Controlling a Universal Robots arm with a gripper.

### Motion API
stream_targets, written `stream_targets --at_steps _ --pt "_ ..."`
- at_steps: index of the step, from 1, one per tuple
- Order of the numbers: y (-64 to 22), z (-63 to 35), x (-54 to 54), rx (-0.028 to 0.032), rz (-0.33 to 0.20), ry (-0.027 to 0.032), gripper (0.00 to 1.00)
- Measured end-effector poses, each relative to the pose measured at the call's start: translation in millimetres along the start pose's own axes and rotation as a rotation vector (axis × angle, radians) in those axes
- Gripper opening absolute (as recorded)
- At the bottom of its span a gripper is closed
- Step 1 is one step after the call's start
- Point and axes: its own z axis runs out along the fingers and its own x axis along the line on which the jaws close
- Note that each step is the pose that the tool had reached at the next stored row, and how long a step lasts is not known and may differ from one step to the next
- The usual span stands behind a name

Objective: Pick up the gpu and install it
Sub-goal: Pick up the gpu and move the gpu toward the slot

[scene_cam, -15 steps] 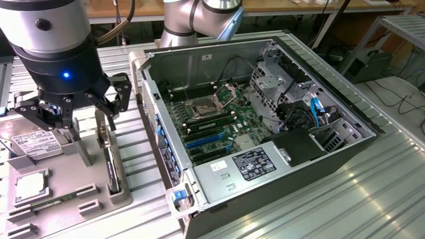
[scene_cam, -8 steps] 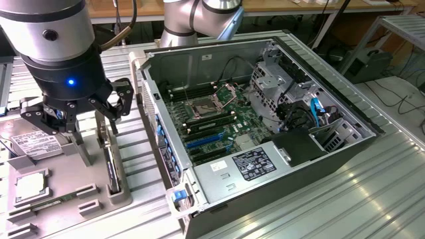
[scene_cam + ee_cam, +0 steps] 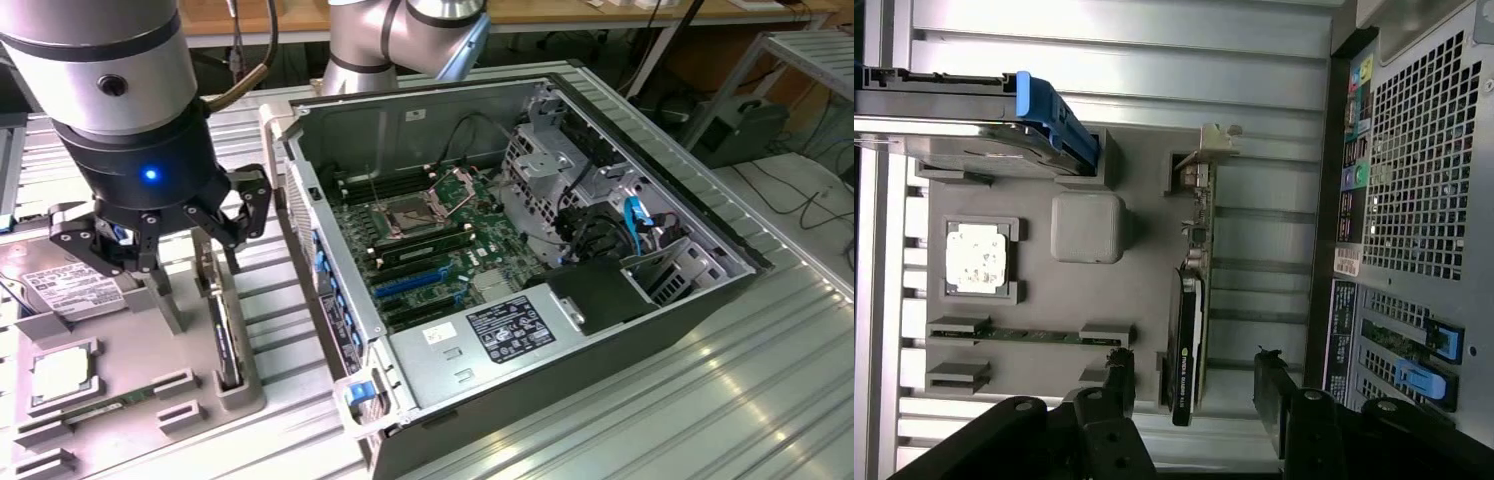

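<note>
Open end effector (image 3: 174, 255) above the grey holder (image 3: 134, 345), and nothing is in its grip!

The graphics card (image 3: 223, 340) stands on edge in the holder, along the holder's side nearest the computer case (image 3: 400, 130), with its silver bracket at one end. From the wrist view the dark fingers (image 3: 1119, 390) are spread wide, and the card's (image 3: 1187, 310) end shows between them, clear of both. Across the holder, on its side away from the case, sit a hard drive (image 3: 67, 285), a processor chip (image 3: 60, 372) and a memory stick (image 3: 100, 405).
</note>
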Motion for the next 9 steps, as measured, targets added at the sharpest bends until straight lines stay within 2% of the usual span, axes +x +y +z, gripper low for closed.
stream_targets --at_steps 9 --pt "-0.7 12.5 -0.5 -0.0004 0.000 0.0048 0.60"
